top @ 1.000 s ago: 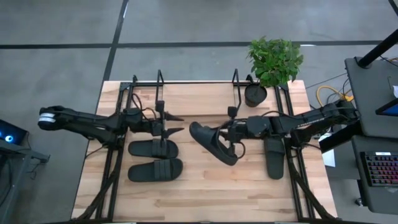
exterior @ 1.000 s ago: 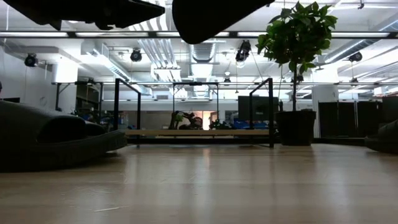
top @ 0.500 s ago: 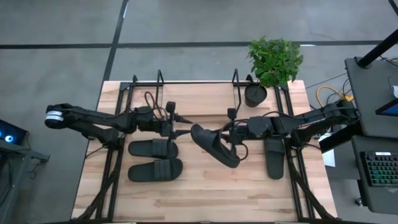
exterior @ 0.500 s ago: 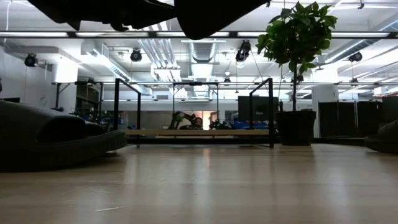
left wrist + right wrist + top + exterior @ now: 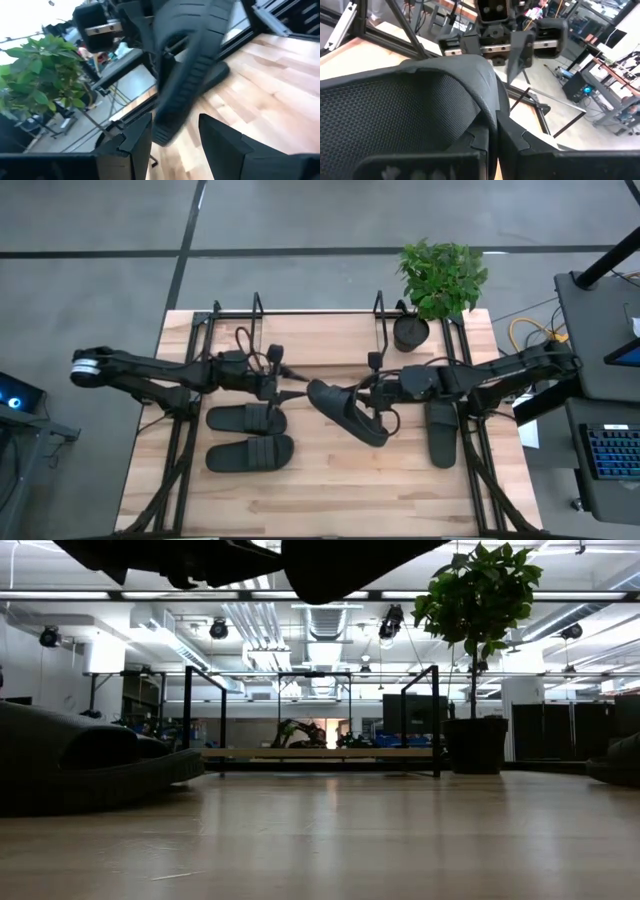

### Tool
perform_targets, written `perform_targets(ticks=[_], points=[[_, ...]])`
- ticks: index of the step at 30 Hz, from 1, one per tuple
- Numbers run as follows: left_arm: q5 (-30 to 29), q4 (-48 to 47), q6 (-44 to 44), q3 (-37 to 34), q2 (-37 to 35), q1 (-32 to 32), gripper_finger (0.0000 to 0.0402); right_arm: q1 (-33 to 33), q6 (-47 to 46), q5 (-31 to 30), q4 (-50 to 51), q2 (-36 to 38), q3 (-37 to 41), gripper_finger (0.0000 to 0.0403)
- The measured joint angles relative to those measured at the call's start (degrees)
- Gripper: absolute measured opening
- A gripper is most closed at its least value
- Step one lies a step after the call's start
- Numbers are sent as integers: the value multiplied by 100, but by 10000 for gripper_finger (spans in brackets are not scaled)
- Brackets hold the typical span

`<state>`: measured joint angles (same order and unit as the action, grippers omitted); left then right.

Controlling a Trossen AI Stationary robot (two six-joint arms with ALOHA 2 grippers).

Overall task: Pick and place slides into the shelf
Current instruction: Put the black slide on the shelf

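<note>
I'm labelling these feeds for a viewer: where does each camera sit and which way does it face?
High view: above the table, looking straight down; both arms show, right gripper shut on a lifted slide.
Low view: at tabletop height, looking level at the shelf; dark arm parts overhead.
Left wrist view: on the left arm, facing the lifted slide past its open left gripper.
Right wrist view: on the right arm, over the held slide.
Both wrist views share that slide.

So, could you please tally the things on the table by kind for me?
Slides: 4 ()
Shelf: 1
Potted plant: 1
Total: 6
</note>
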<state>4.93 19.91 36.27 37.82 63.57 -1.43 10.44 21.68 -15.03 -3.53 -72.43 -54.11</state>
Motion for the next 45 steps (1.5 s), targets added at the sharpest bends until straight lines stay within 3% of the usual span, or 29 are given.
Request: perform_targets(ticks=[4,9,20,32,38,45], points=[[319,-186,-150,24,-129,-2,148,-15,-4,-2,41,29,0,9],[311,-250,-357,69,-104,-107,157,-17,-21,108,40,29,0,9],[316,-195,-407,90,6,-232,263,-35,-36,197,-6,23,0,9],[658,368,-267,357,691,-232,266,-74,-14,197,-39,25,0,9],[662,362,-222,610,969,-232,226,-74,-44,195,-30,27,0,9],[712,333,77,619,954,-225,118,-74,-42,171,-13,41,0,9]])
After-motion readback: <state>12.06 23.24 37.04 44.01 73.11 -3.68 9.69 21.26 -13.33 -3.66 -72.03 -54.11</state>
